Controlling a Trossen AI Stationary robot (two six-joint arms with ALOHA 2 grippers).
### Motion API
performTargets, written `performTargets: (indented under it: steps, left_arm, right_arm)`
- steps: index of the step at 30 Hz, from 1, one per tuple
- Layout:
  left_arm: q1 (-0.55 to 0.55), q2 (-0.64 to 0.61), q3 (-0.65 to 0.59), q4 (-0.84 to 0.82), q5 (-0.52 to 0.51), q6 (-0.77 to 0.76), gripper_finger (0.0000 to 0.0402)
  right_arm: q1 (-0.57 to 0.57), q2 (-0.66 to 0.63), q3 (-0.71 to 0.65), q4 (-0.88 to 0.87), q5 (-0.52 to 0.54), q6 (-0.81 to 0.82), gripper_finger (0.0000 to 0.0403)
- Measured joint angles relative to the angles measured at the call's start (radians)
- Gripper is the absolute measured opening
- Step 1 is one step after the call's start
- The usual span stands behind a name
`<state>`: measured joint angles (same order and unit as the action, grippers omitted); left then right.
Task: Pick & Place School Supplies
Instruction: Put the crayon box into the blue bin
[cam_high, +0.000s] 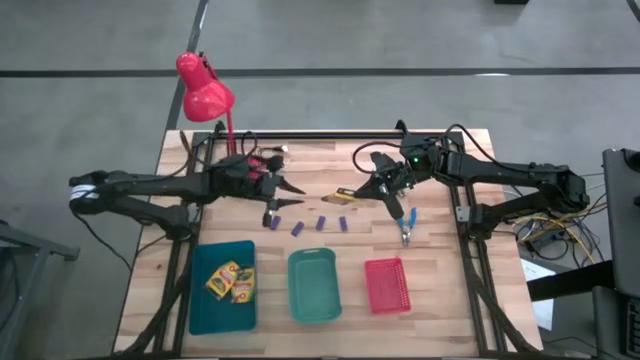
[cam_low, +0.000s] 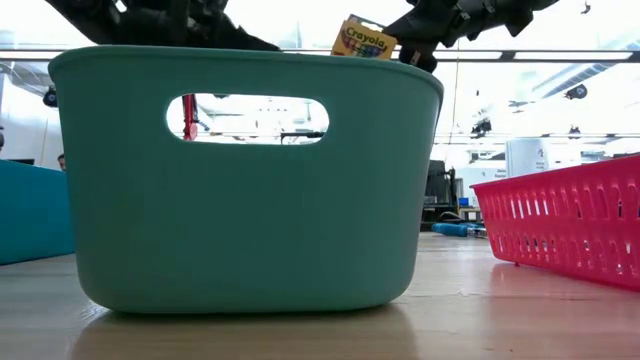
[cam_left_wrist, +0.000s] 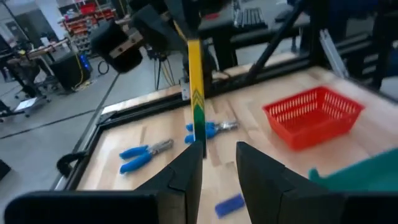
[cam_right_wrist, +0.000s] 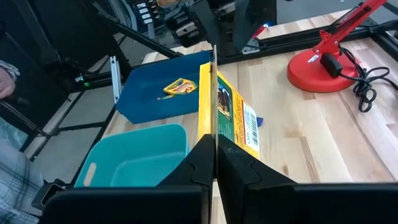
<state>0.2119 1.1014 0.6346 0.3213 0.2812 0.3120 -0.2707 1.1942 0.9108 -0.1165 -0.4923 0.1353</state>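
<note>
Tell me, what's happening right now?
Right gripper shut on yellow-green cardboard crayon box, held above table. Left gripper open, empty. Nothing blocking.

My crayon box (cam_low: 364, 39) showing only its top above the green tray's rim (cam_low: 250, 62), lower half hidden, my arms cropped by the low view's upper edge, purple blocks (cam_high: 320, 224) too small to read, red tray (cam_low: 570, 225) cut off at right.

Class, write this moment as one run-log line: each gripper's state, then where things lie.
right gripper: shut on crayon box, lifted | left gripper: open, waiting | blue tray: two crayon boxes
</note>
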Motion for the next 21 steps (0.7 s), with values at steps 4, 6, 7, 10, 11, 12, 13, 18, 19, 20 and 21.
performTargets:
  steps: [4, 6, 7, 10, 11, 12, 13, 18, 19, 20, 21]
  left_arm:
    - [0.000, 0.052, 0.000, 0.078, -0.017, -0.077, 0.0103]
    - [0.000, 0.076, 0.000, 0.109, -0.020, -0.126, 0.0103]
    - [0.000, 0.089, 0.000, 0.125, -0.020, -0.157, 0.0104]
    - [0.000, 0.134, 0.001, 0.163, -0.020, -0.196, 0.0104]
    - [0.000, 0.148, 0.005, 0.173, -0.020, -0.198, 0.0104]
    - [0.000, 0.163, 0.013, 0.185, -0.020, -0.198, 0.0103]
    - [0.000, 0.178, 0.023, 0.188, -0.019, -0.197, 0.0104]
    - [0.000, 0.231, 0.068, 0.187, -0.018, -0.190, 0.0104]
    - [0.000, 0.239, 0.076, 0.188, -0.017, -0.190, 0.0104]
    - [0.000, 0.246, 0.084, 0.188, -0.017, -0.190, 0.0104]
    - [0.000, 0.249, 0.090, 0.188, -0.017, -0.190, 0.0103]
  right_arm:
    - [0.000, 0.000, 0.000, 0.000, -0.003, -0.004, 0.0008]
    - [0.000, 0.000, 0.000, 0.001, -0.004, -0.005, 0.0008]
    - [0.000, 0.000, 0.000, 0.001, -0.005, -0.006, 0.0008]
    - [0.003, 0.000, 0.000, 0.002, -0.006, -0.013, 0.0008]
    - [0.003, 0.000, 0.000, 0.004, -0.007, -0.022, 0.0008]
    - [0.006, 0.000, 0.000, 0.007, -0.007, -0.030, 0.0008]
    - [0.008, 0.000, 0.000, 0.015, -0.008, -0.033, 0.0008]
    - [0.011, 0.000, 0.000, 0.038, -0.009, -0.034, 0.0008]
    - [0.011, 0.000, 0.000, 0.038, -0.009, -0.034, 0.0008]
    - [0.011, 0.000, 0.000, 0.040, -0.009, -0.035, 0.0008]
    - [0.011, 0.000, 0.000, 0.043, -0.009, -0.035, 0.0008]
